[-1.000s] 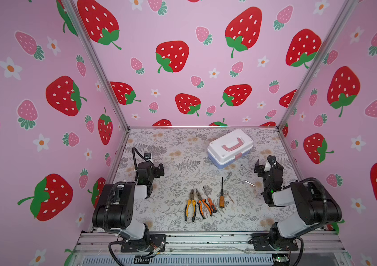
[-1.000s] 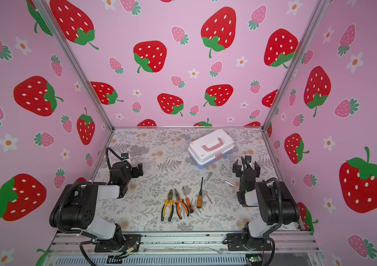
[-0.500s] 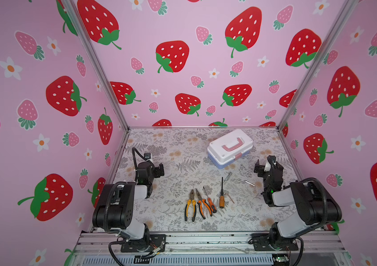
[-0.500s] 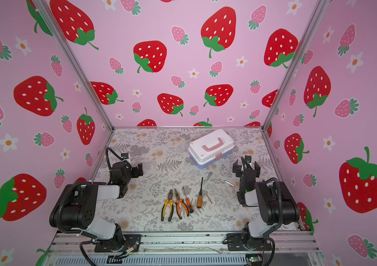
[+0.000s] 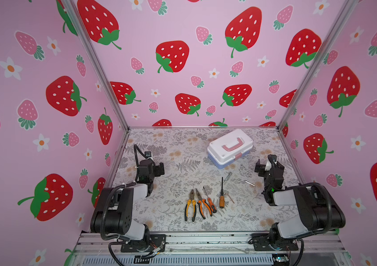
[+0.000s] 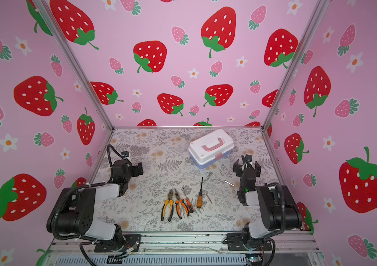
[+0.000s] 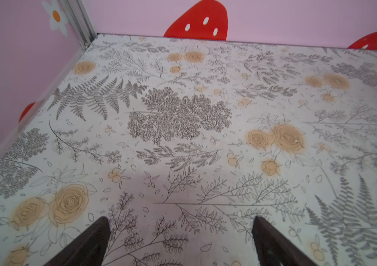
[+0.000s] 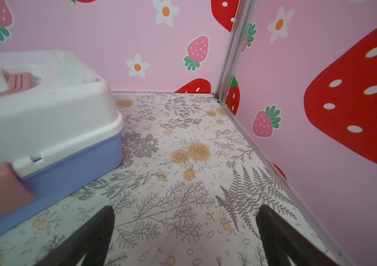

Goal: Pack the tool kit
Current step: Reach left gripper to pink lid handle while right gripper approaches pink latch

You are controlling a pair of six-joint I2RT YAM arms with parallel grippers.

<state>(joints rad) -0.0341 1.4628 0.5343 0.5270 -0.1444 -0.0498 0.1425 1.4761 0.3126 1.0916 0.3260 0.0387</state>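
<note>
No tool has moved in the last second. Both arms are starting to move, the left end effector [image 7: 180,230] and the right end effector [image 8: 185,221] spread wide and empty. The tool kit [image 5: 229,147] stands closed at the back right of the tabletop [image 5: 171,161], with the pliers [image 5: 191,205] and screwdriver [image 5: 221,195] lying loose in front of it — packing has not begun.

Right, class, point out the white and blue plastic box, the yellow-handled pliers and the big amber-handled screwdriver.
White and blue plastic box [image 5: 217,150]: a top view, white lid.
Yellow-handled pliers [image 5: 191,195]: a top view, metal head.
Big amber-handled screwdriver [image 5: 221,202]: a top view, handle.
</note>
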